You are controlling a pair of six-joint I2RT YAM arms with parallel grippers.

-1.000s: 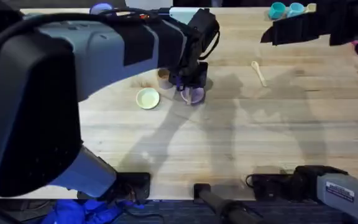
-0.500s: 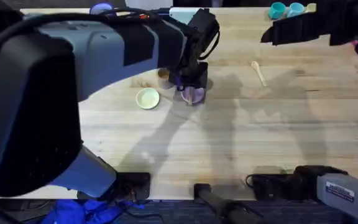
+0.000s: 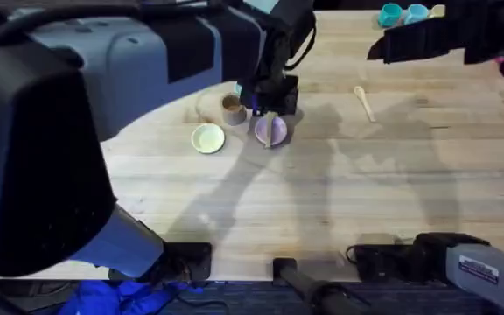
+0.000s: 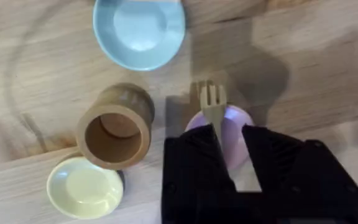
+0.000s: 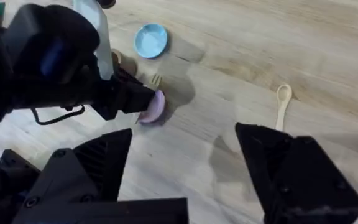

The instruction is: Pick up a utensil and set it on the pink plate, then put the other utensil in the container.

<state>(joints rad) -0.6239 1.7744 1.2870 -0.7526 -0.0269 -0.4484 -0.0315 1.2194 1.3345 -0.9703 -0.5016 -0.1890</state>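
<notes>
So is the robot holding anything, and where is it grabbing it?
Neither arm holds anything. The left fingers are open around the fork, which lies on the pink plate. The right fingers are open and empty.

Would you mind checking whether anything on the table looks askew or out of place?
Nothing looks spilled or damaged. The fork lies across the pink plate, its tines overhanging the rim, and the spoon lies on bare wood, apart from the cup.

overhead looks down from afar; both wrist views share the pink plate.
</notes>
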